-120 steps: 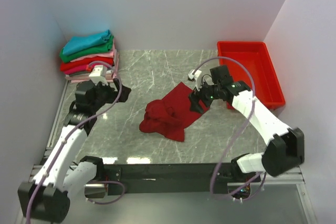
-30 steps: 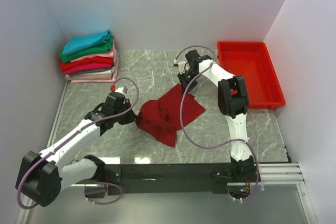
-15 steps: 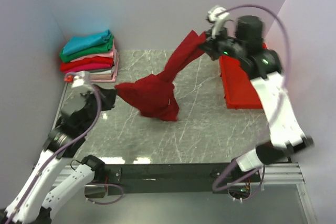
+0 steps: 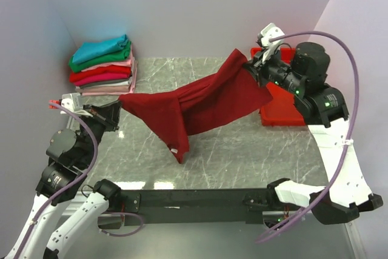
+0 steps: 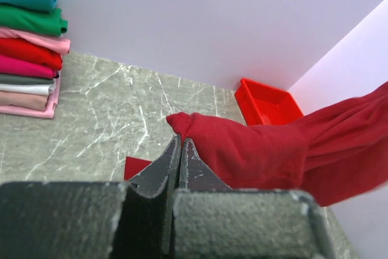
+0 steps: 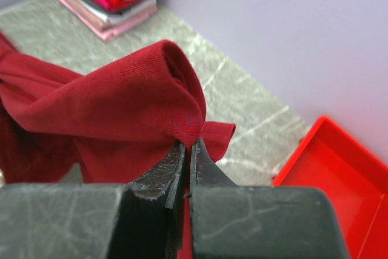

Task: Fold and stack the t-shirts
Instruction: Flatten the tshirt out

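1. We see the dark red t-shirt stretched in the air across the middle of the top view. It runs from centre left up to the upper right, above the marble table.
2. Our left gripper, at centre left of the top view, has its fingers pressed together on one end of the shirt, and the cloth bunches right at the tips.
3. Our right gripper, in the upper right of the top view, is likewise clamped tight on the other end, with a fold of cloth curling over its tips.
4. A flap of the shirt hangs down at the centre, with a small white label near its lower tip. We cannot tell whether the flap touches the table.
5. The stack of folded t-shirts sits in the upper left by the back wall, teal on top, apart from the held shirt.
6. The red tray lies at the right, partly hidden behind the right arm.
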Robot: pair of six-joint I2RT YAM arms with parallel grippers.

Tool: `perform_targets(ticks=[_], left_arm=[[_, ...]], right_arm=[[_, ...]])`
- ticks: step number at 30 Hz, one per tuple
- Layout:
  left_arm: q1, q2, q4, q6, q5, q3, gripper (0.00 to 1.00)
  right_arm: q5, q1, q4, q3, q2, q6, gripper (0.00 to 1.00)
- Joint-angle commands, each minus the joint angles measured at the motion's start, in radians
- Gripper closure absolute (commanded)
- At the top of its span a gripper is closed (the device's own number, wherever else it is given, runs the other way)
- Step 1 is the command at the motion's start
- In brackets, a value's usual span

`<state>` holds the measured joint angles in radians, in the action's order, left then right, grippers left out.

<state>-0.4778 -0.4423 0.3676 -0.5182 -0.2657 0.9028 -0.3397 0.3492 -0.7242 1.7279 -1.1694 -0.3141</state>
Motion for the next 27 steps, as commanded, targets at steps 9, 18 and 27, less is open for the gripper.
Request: perform_targets(ticks=[9,18,27], left_arm=[[0.001,-0.214,-0.168,-0.143,0.028,-0.140,1.00],[0.008,-0.560,-0.306,-0.148,-0.023,-0.133,1.00],[0.150,-0.766,-0.167,-0.093,0.104,0.033,0.43]], right_arm=[[0.185,-0.013,0.167,-0.232,-0.016,-0.003,1.00],[0.255,-0.049,0.246,-0.286,-0.306,0.004,1.00],[0.223,-0.064,0.232,-0.212,-0.460,0.036,1.00]])
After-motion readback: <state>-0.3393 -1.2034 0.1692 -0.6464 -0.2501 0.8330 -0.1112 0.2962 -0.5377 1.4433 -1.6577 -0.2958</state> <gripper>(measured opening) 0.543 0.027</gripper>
